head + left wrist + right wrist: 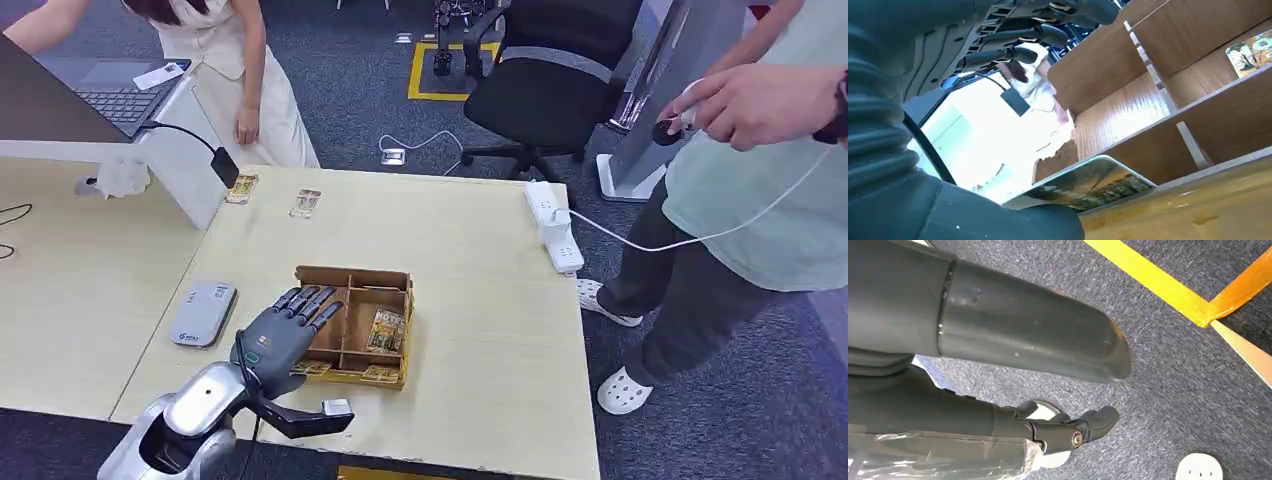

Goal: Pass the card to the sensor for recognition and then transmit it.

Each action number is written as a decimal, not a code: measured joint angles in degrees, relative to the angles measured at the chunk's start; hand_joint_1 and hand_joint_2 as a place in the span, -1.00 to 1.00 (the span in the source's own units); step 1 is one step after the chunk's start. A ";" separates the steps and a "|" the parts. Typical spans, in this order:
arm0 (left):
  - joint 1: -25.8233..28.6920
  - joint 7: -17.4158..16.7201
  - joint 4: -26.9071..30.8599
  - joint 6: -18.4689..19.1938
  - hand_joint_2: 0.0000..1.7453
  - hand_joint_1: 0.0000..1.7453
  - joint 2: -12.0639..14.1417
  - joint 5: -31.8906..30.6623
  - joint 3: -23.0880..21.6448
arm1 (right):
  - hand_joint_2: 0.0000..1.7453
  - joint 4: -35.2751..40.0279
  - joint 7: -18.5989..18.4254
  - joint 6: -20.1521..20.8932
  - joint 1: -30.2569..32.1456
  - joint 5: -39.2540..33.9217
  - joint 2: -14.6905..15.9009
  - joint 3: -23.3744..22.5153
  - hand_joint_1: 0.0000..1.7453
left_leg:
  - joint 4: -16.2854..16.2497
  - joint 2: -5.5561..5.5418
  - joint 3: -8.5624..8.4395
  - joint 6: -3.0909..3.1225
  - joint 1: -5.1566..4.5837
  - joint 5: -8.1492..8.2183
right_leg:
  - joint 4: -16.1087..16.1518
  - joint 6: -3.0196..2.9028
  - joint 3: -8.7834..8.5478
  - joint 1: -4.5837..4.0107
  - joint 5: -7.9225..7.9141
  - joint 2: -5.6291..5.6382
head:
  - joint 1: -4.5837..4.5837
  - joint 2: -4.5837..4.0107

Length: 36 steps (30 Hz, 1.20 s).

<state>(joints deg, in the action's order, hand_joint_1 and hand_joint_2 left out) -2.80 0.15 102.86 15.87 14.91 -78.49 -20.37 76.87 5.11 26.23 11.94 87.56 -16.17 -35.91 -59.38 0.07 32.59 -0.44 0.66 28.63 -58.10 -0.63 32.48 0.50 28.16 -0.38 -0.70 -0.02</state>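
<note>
I have the left hand (283, 335) over the near-left part of the wooden divided tray (398, 279), palm down, fingers extended and apart across the left compartments; it grips nothing that I can confirm. In the left wrist view the thumb (998, 220) lies just beside the edge of a glossy printed card (1088, 182) that leans at the tray's front wall, but I cannot tell whether it touches. From the head view, cards lie along the tray's front strip (380, 373), and another stands in the right middle compartment (386, 329). The grey card sensor (202, 313) lies flat on the table (480, 240), just left of the tray and apart from it. The right hand (1068, 432) hangs over the carpet with its fingers open and nothing held. My judgement: the step in hand is the pick, and the task is barely begun. To do it well I would lower the fingers behind the leaning card, bring the thumb onto its face and pinch near the upper edge, lifting straight up so the divider walls do not catch it. A flat, slick card may slip, so I would confirm the pinch in the wrist view before swinging left to the sensor.
</note>
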 joint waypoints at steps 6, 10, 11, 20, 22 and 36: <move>-0.01 1.53 0.00 0.46 1.00 -1.00 0.04 2.52 0.02 | -1.00 0.00 0.02 0.17 -0.01 0.00 0.00 0.00 -1.00 | 0.00 0.00 0.00 0.00 0.00 0.00 | 0.00 0.00 0.00 0.00 0.00 0.00 | 0.02 0.00; -0.02 2.14 -0.02 1.68 1.00 -1.00 0.85 5.75 0.00 | -1.00 0.00 -0.02 0.13 -0.02 0.07 0.00 0.00 -1.00 | 0.00 0.00 -0.01 0.00 0.00 0.00 | 0.00 0.00 0.00 0.00 0.00 0.00 | 0.02 0.00; -0.02 2.19 -0.04 1.71 1.00 -1.00 1.07 6.32 0.00 | -1.00 0.02 -0.22 0.13 -0.02 0.04 0.00 0.00 -1.00 | 0.00 0.00 -0.01 0.00 0.00 0.00 | 0.00 0.00 0.00 0.00 0.00 0.00 | 0.00 0.00; -0.09 2.27 -0.15 2.14 1.00 -1.00 2.38 7.69 0.00 | -1.00 0.61 -0.94 0.33 0.00 -0.20 0.00 0.00 -1.00 | 0.00 0.00 -0.01 0.00 0.00 0.00 | 0.00 0.00 0.00 0.00 0.00 0.01 | 0.00 0.00; -0.20 2.63 -0.20 3.63 1.00 -1.00 2.54 9.43 0.00 | -1.00 0.63 -0.98 0.39 -0.01 -0.20 0.00 0.00 -1.00 | 0.00 0.00 0.00 0.00 0.00 0.00 | 0.00 0.00 0.00 0.00 0.00 0.00 | 0.00 0.00; -0.36 1.90 -0.55 4.96 1.00 -1.00 5.42 14.38 -0.18 | -1.00 0.63 -0.33 0.42 -0.01 0.66 0.00 -0.13 -1.00 | 0.00 0.01 0.00 0.00 0.00 0.00 | 0.00 0.00 0.00 0.00 0.00 0.01 | 0.02 0.00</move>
<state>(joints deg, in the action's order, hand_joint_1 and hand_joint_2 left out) -3.15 2.05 102.31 20.83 20.33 -64.11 -20.55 77.50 4.79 26.64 11.93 88.21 -16.17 -36.04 -59.38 0.08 32.59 -0.44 0.66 28.63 -58.10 -0.63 32.49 0.49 28.16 -0.37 -0.68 -0.02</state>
